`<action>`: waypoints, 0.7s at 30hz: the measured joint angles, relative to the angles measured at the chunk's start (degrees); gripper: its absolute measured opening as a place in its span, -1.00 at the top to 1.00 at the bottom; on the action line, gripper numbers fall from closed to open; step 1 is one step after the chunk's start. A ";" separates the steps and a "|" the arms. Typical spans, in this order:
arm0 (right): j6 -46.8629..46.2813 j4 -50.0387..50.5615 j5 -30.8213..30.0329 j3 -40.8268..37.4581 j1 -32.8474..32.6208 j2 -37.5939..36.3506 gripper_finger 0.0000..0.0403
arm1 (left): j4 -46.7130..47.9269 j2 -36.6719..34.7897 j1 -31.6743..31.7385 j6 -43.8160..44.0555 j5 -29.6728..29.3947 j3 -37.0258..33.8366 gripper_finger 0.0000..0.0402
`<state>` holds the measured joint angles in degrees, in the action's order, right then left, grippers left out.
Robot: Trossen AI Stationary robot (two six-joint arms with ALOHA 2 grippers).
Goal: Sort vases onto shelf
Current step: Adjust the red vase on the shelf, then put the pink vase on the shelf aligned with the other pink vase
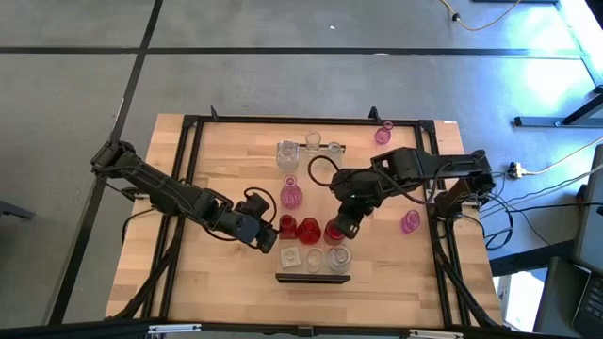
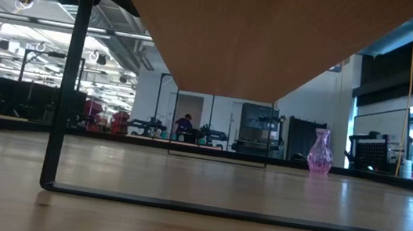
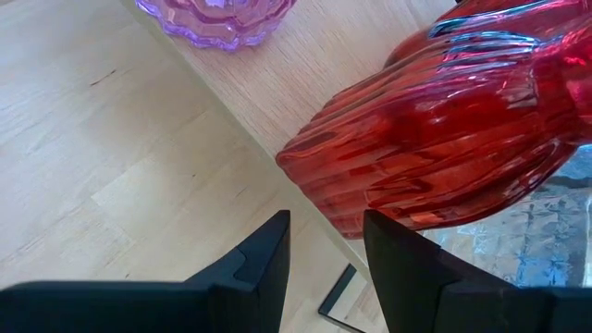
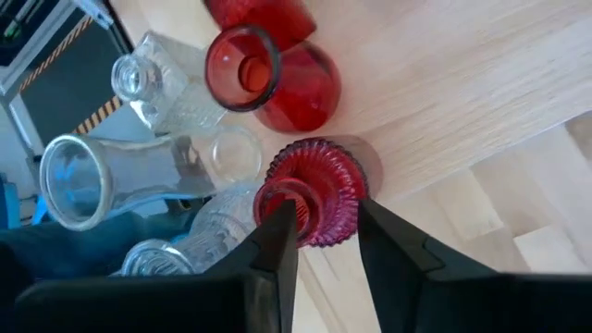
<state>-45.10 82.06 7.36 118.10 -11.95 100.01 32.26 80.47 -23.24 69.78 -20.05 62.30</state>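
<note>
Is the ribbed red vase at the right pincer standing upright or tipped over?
Upright: the ribbed red vase shows its mouth to the wrist camera, base on the shelf, below the right pincer fingers.

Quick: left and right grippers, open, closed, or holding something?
Left gripper: open, empty, beside a red vase.
Right gripper: part open, empty, above a ribbed red vase.

Note the materials before you: the ribbed red vase is glossy glass, its fluted wall catching bright highlights — the smooth-walled red vase beside it shines likewise. The clear vases are transparent glass, some with pressed texture. The shelf is pale, matt wood with fine grain — the tabletop shows similar light planks. The gripper fingers look like matt black plastic.
</note>
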 joint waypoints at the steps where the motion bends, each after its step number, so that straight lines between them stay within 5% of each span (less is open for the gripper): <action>1: -0.11 0.05 -0.79 0.00 -0.02 -0.28 0.51 | -0.04 0.00 0.00 0.02 -0.02 0.00 0.34; 13: -4.39 8.50 -14.91 0.02 -0.02 -5.21 0.51 | -2.92 0.00 0.87 -0.92 -0.33 0.00 0.34; 21: -10.19 8.16 -18.57 -6.59 -0.08 -9.67 0.51 | 3.12 0.00 0.01 2.71 -0.16 0.00 0.34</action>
<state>-55.29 90.22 -11.21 111.51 -12.03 90.34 35.38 80.47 -23.24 72.49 -20.21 62.30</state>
